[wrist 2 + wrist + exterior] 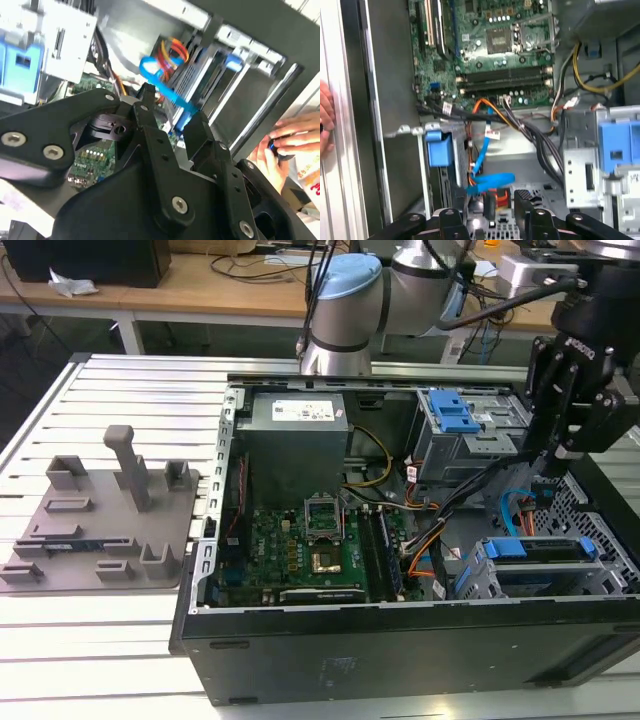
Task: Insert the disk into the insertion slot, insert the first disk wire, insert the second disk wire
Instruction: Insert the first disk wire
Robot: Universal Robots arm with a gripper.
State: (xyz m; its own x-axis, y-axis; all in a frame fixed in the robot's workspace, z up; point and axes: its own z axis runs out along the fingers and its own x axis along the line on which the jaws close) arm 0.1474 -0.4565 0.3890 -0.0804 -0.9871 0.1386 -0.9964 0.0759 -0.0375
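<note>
Claw: the claw (548, 468) is hanging over the open computer case (400, 660), at the exterior view's right. Its two fingers (150, 115) are standing apart in both wrist views, and I cannot see anything clamped between them.
Blue wire: a flat blue wire (160, 85) is making a loop just in front of the fingertips. In the second wrist view it is running through the gap between them; I cannot tell whether it is touching a finger. In the first wrist view the same blue wire (490, 179) is lying near the claw (495, 200), with orange wires (492, 112) beside it.
Disk: the disk (540, 550), with its blue frame, is sitting inside the slot (470, 575), the grey metal cage in the corner of the case at the exterior view's right, below the claw.
Other bay: a grey bay with a blue latch (450, 415) is standing farther back in the case, apart from the slot.
Inside the case: the green main board (310, 540) is lying flat in the middle, and the grey power box (298, 430) is sitting behind it.
Counter: the case is resting on a white slatted counter (100, 640). A grey plate with small holders (100, 520) is lying on the counter at the exterior view's left, well apart from the claw.
Person: a hand (285, 145) is staying outside the case wall, holding a small dark thing.
</note>
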